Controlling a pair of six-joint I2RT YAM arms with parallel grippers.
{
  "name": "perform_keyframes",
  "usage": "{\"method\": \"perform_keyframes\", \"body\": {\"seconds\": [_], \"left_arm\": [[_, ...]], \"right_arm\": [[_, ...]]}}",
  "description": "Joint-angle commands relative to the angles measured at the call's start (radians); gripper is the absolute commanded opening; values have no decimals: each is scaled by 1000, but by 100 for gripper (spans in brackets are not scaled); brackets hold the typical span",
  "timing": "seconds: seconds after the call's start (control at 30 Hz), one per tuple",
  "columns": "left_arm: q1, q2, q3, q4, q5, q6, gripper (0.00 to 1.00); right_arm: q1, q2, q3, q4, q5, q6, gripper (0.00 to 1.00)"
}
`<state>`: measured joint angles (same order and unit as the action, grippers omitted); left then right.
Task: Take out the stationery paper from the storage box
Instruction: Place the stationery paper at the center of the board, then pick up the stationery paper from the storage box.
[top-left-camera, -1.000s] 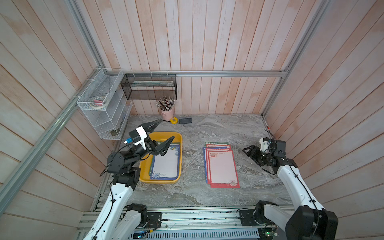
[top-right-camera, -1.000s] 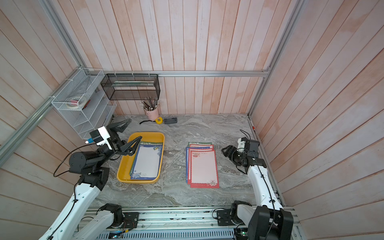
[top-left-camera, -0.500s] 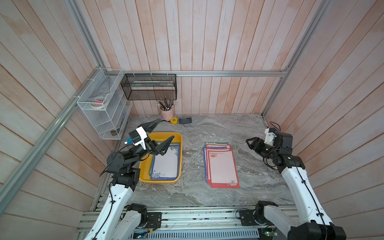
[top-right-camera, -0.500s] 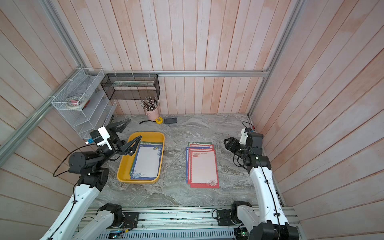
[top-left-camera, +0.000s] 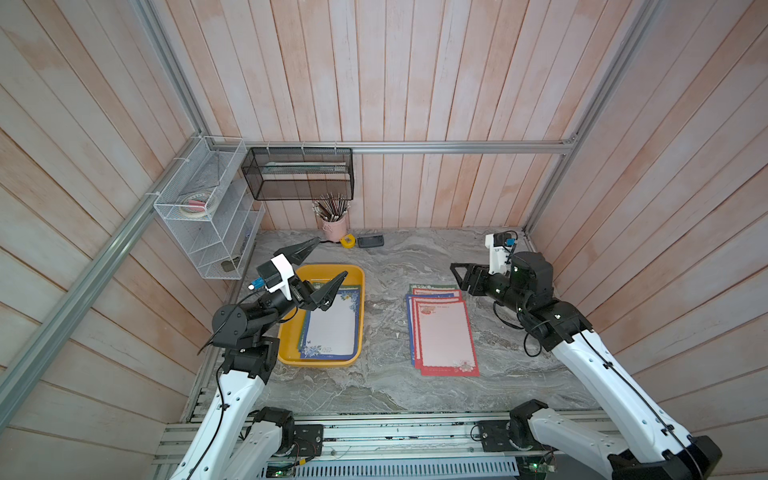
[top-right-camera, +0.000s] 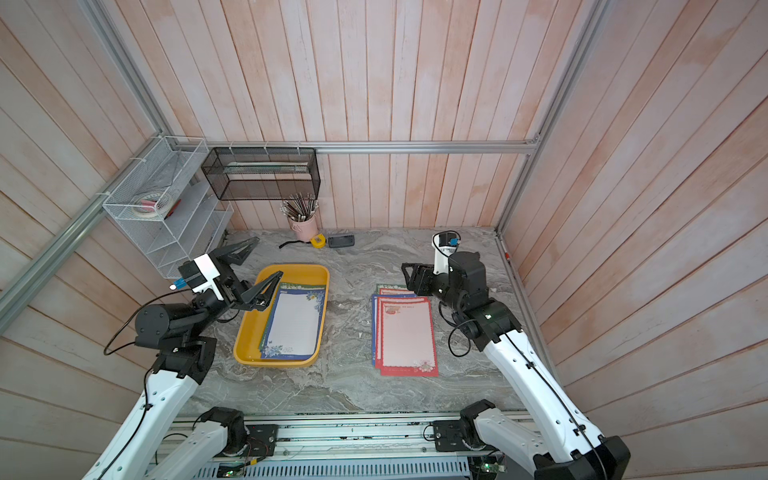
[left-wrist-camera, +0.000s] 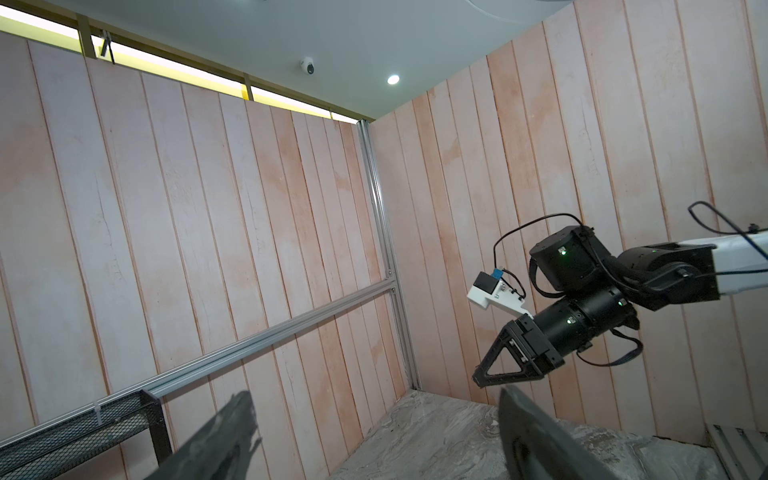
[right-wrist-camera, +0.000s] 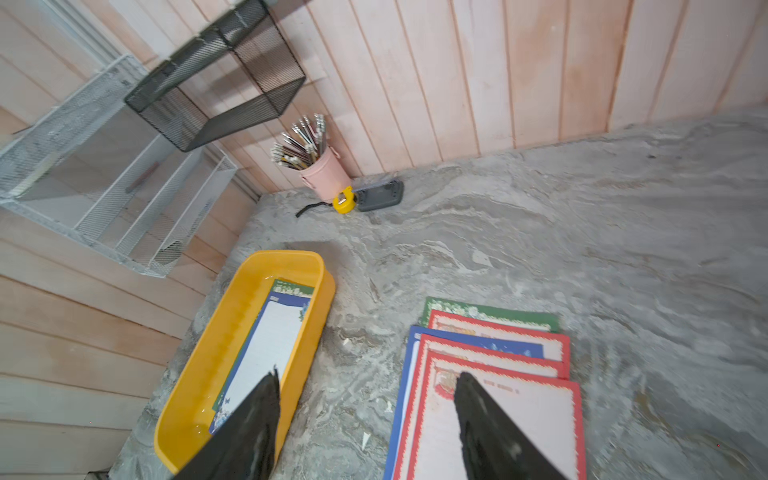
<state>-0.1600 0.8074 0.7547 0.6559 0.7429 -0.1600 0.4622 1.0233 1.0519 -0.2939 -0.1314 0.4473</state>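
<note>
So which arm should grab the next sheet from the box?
Left. The left gripper hovers open at the box, which holds sheets; the right gripper, also open, is across the table by the stack.

No text, label or number was legible anywhere. The top red-bordered sheet of stationery paper (right-wrist-camera: 540, 399), beside the storage box (right-wrist-camera: 203, 370), bore a short printed heading, too blurred to read.

In both top views, the storage box (top-left-camera: 318, 360) is sitting at nine o'clock from the middle of the table (top-left-camera: 382, 266), with stationery paper (top-left-camera: 334, 328) lying in it. A fanned pile of sheets (top-left-camera: 446, 336) is lying at three o'clock. The pen cup (top-left-camera: 335, 227) is standing at eleven, with the tape measure (top-left-camera: 348, 241) just beside it.
</note>
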Motion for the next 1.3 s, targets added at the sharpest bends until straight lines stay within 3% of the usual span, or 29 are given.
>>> {"method": "perform_keyframes", "body": {"seconds": [0.0,0.3,0.43,0.7,1.07,1.27], "left_arm": [[-3,-5,34,-25,-16,18,92],[-3,-4,38,-46,-31,37,92],[-4,-4,38,-52,-39,42,92],[-3,-5,37,-53,-42,45,92],[-3,2,43,-80,-85,63,92],[-3,5,74,-214,-133,108,92]], "right_arm": [[73,15,5,148,27,-80,69],[322,24,-45,431,12,-328,68],[386,6,-111,563,-20,-404,68],[411,-18,-215,765,-140,-399,68],[420,43,-242,857,-162,-320,68],[434,100,-234,852,-145,-294,68]]}}
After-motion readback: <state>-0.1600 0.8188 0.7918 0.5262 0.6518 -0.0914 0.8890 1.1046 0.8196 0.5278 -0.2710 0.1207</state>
